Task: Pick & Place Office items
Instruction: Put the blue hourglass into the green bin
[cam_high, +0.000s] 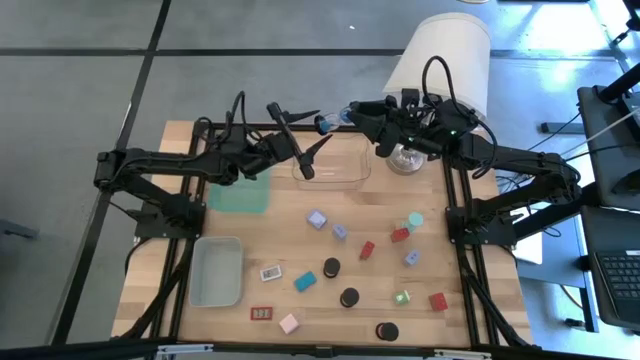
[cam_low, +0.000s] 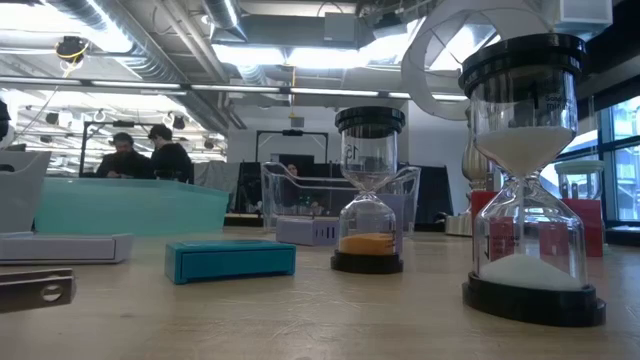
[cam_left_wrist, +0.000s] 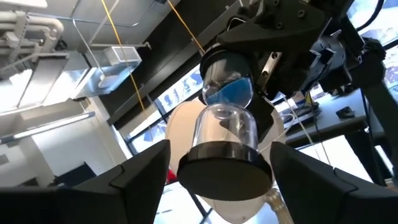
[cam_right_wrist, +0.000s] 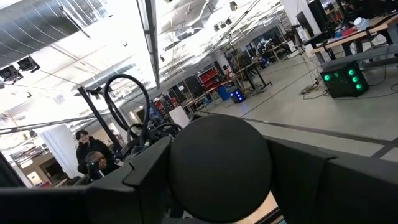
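The table (cam_high: 230, 330) carries the scattered office items (cam_high: 350, 270) just beside the clear tray (cam_high: 335, 165). Above that tray the right hand (cam_high: 345, 112) grips a blue-sand hourglass (cam_high: 333, 120), while the left hand (cam_high: 300, 140), fingers spread wide, flanks its free black cap

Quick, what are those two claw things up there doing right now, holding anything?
Left gripper: jaws open, empty.
Right gripper: jaws shut on a small hourglass with blue sand.
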